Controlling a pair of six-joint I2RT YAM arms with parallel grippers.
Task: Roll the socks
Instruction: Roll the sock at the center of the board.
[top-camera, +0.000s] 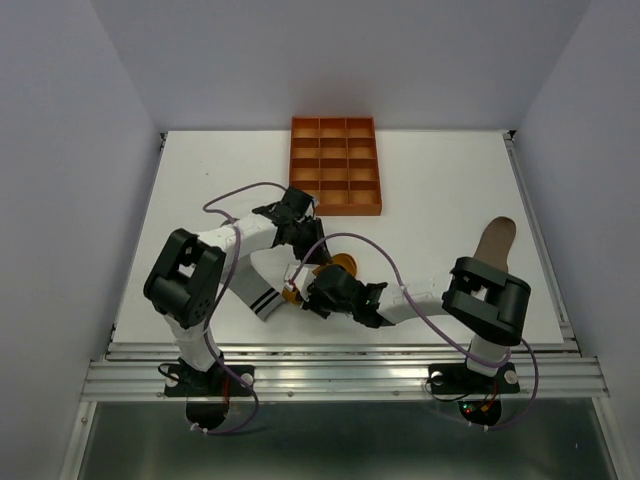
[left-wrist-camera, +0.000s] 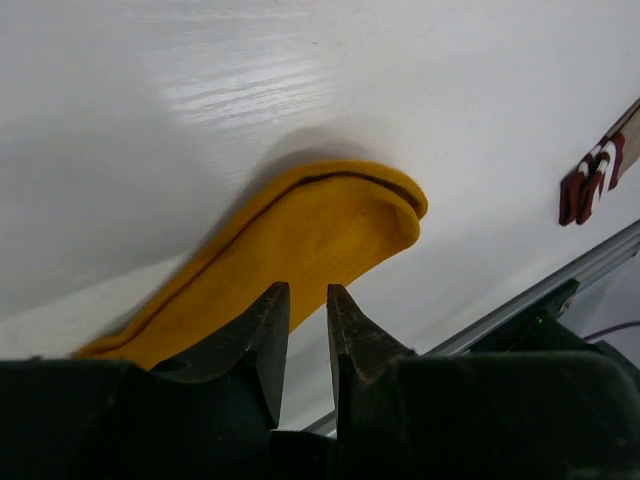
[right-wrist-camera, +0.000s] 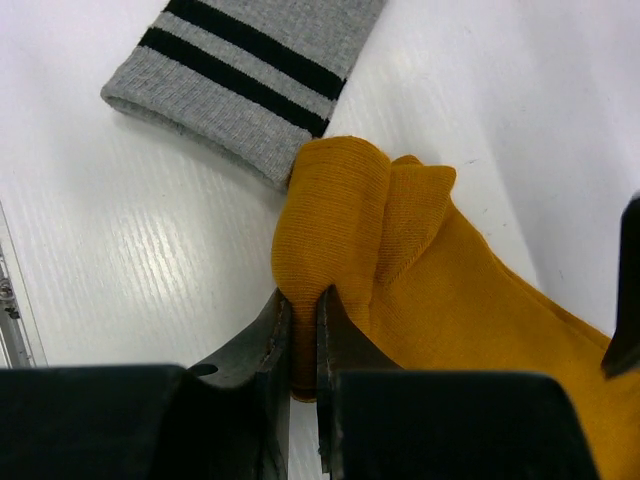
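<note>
Biggest thing here is the white surface (top-camera: 450, 190), with both arms reaching in from the near edge and meeting around the middle. Toward the back sits the orange tray (top-camera: 336, 211) with its grid of compartments, well away from the socks.

Socks next. The grey sock (top-camera: 262, 292) lies at an angle under the left arm, its black-and-white striped cuff toward the near edge. The mustard sock (top-camera: 345, 265) is right beside it in the centre, between the two wrists. In the right wrist view its bunched-up end butts against the grey cuff. The taupe sock (top-camera: 495, 240) is way off on the right side, lying flat by itself past the right arm's elbow. The left wrist camera only catches its maroon-and-white cuff at the edge of the picture.

Now the small stuff. The right tool (right-wrist-camera: 303, 310) is clamped on a fold of the mustard sock – you can see a ridge of yellow fabric pinched between the two fingers, with the cloth puckered up just above them. The left tool (left-wrist-camera: 305, 300) hangs over the other, rounded end of the same sock, which lies flat there. Its fingers are a narrow gap apart with nothing between them – can't tell whether the tips touch the fabric.
</note>
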